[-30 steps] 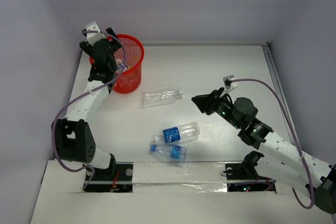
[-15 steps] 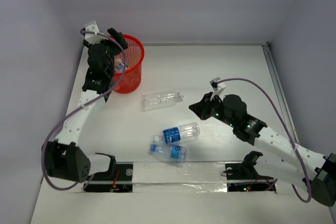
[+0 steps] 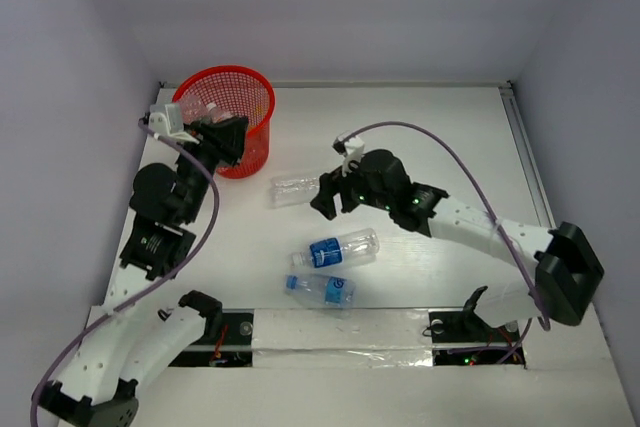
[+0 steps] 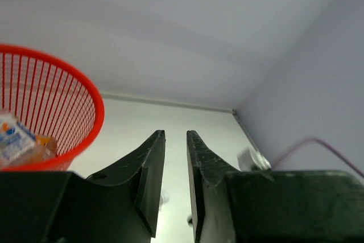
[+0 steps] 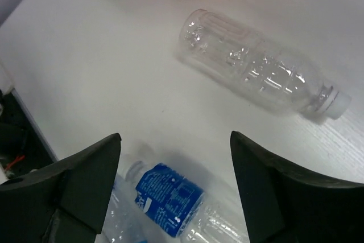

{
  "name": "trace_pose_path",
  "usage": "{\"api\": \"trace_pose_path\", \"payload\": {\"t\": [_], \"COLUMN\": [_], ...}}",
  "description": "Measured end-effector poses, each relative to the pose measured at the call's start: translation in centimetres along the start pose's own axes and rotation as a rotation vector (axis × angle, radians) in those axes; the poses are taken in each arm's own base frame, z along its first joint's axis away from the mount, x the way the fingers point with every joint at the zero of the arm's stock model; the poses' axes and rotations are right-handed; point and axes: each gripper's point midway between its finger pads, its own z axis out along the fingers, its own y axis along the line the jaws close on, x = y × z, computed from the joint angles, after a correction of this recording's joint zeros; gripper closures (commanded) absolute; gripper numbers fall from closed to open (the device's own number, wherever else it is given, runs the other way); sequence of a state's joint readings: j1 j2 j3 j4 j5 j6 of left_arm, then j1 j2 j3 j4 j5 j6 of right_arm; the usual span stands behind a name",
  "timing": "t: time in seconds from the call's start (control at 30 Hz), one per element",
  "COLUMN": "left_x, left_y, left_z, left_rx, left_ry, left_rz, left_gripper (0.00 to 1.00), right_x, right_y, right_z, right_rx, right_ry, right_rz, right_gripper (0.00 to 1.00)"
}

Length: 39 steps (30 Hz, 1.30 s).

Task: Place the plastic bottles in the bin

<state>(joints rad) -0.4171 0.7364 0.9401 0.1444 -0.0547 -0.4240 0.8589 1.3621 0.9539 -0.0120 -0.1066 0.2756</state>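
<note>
The red mesh bin [image 3: 245, 97] stands at the far left with bottles [image 4: 17, 140] lying inside it. My left gripper [image 3: 228, 139] hangs just in front of the bin; its fingers [image 4: 149, 166] are almost together with only a narrow slit and nothing in it. An unlabelled clear bottle [image 3: 292, 189] [image 5: 256, 69] lies on its side mid-table. My right gripper [image 3: 325, 197] [image 5: 175, 136] hovers wide open at that bottle's cap end, holding nothing. Two blue-label bottles [image 3: 335, 250] [image 3: 322, 290] lie nearer the front; one of them [image 5: 170, 197] shows below the right jaws.
The white table [image 3: 430, 137] is walled at the back and both sides. The bin's rim [image 4: 85, 89] fills the left of the left wrist view. A purple cable [image 3: 440, 142] arcs over the right arm. A taped strip [image 3: 330, 332] runs along the front edge.
The left arm drew back from over the bin and its jaws closed down. The right arm swung left to the unlabelled bottle; its jaws shut, then opened wide.
</note>
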Motion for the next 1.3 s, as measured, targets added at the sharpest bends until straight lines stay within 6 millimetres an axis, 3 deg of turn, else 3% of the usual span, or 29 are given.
{"api": "trace_pose_path", "payload": {"t": [0.2, 0.43, 0.77, 0.97, 1.2, 1.3], "left_x": [2.5, 1.8, 3.8, 4.2, 4.7, 5.6], "left_y": [1.5, 1.0, 1.0, 1.3, 1.7, 2.1], "left_z": [-4.3, -8.0, -9.8, -10.3, -10.4, -10.3], "left_rx": [-0.022, 0.014, 0.056, 0.057, 0.057, 0.048], "left_ry": [0.065, 0.058, 0.132, 0.143, 0.148, 0.169], "left_rz": [-0.002, -0.001, 0.031, 0.062, 0.082, 0.084], "left_gripper": [0.82, 0.78, 0.7, 0.69, 0.65, 0.65], "right_x": [-1.3, 0.9, 1.5, 4.3, 4.4, 4.5], "right_y": [-0.9, -3.9, -5.5, -6.6, -7.7, -8.7], "right_z": [5.9, 11.2, 16.4, 17.8, 17.5, 16.3], "right_rx": [0.014, 0.078, 0.081, 0.075, 0.122, 0.172], "right_ry": [0.062, 0.219, 0.369, 0.484, 0.498, 0.489], "right_rz": [-0.151, -0.324, -0.448, -0.471, -0.513, -0.536], "right_gripper": [0.1, 0.05, 0.06, 0.16, 0.39, 0.47]}}
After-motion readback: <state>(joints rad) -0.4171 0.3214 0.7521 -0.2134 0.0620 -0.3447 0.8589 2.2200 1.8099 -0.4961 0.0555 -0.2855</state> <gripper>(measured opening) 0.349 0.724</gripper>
